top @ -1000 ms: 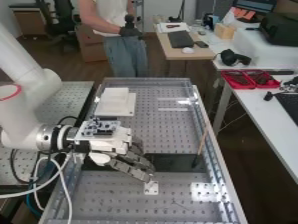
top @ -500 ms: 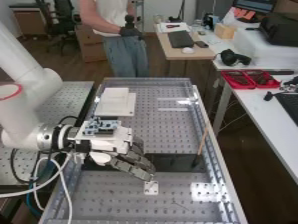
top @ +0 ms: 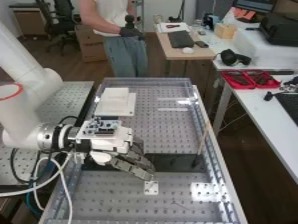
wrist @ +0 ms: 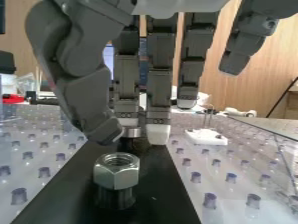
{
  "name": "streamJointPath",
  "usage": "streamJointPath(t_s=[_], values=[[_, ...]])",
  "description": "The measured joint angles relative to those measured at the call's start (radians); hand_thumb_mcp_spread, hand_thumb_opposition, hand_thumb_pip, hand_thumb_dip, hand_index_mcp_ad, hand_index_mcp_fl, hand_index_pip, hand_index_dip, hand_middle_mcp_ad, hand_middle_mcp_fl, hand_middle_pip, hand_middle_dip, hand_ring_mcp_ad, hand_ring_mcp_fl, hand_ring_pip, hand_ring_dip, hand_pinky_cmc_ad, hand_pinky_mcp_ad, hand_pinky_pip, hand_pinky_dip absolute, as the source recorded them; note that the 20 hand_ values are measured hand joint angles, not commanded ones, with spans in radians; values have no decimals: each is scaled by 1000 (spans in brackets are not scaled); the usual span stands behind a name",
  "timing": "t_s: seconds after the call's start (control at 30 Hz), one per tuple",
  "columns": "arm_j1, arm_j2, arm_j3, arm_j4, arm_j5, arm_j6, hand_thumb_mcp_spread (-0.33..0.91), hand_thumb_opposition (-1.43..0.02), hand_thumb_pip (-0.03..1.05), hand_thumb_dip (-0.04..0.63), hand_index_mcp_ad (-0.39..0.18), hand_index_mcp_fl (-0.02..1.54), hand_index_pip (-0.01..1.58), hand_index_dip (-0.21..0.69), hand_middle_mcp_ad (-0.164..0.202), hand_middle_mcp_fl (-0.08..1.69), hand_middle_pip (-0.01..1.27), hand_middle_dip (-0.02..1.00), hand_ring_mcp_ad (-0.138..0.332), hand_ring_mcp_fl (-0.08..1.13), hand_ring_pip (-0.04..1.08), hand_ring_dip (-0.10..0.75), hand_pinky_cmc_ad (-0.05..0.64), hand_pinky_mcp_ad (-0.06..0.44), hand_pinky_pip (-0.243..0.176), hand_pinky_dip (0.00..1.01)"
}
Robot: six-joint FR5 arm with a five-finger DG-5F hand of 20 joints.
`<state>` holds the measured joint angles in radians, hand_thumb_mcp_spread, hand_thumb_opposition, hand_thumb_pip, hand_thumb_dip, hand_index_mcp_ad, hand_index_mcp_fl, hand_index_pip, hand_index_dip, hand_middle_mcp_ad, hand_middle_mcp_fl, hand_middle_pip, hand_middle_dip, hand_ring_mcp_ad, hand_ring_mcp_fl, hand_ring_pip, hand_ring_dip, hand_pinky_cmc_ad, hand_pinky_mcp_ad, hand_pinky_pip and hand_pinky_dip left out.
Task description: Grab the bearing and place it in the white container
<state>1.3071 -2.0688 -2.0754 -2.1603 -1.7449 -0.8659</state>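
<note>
In the high view the hand hangs over the dark strip across the perforated bench, its fingers pointing to the near right. Seen from the wrist, the hand has long, nearly straight fingers, with the thumb apart. A short metal ring, possibly the bearing, stands on the dark strip, beyond the thumb tip and close to the fingertips; contact cannot be told. Closer to the wrist camera, a silver hex nut sits on a dark post. A white, flat, squarish piece, possibly the container, lies on the bench's far left part.
A small white plate lies just beyond the fingertips; a white block with upright pins shows from the wrist. A thin brown stick leans at the right rail. Cables hang beside the bench's left edge.
The fingertips have shifted very slightly away from the small white plate, uncovering its edge. The arm otherwise looks the same.
</note>
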Motion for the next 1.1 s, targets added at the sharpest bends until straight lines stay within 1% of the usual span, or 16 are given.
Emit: streamJointPath(t_s=[0.1,0.17,0.3,0.67,0.8,1.1], values=[[1,-1,1,-6,2,-5,525,-845,585,298,-68,424,1169,44,44,705,649,682,70,394,166,534,328,278,-10,178],[1,-1,2,-7,1,-5,524,-845,585,298,-63,424,1169,44,45,703,653,689,68,394,175,545,328,278,-10,178],[2,2,4,-12,0,-9,543,-845,583,298,-82,421,1169,44,42,693,648,695,66,394,171,545,328,278,-10,178],[7,5,9,-28,6,-28,543,-845,586,298,-82,421,1169,44,45,691,658,695,72,391,182,545,328,276,-12,178],[11,5,6,-26,11,-51,543,-845,586,298,-82,421,1169,44,45,688,658,695,63,391,182,545,328,278,-12,178],[28,13,-12,-4,36,-109,543,-845,586,298,-82,421,1169,44,45,688,658,695,63,393,182,545,328,278,-12,178]])
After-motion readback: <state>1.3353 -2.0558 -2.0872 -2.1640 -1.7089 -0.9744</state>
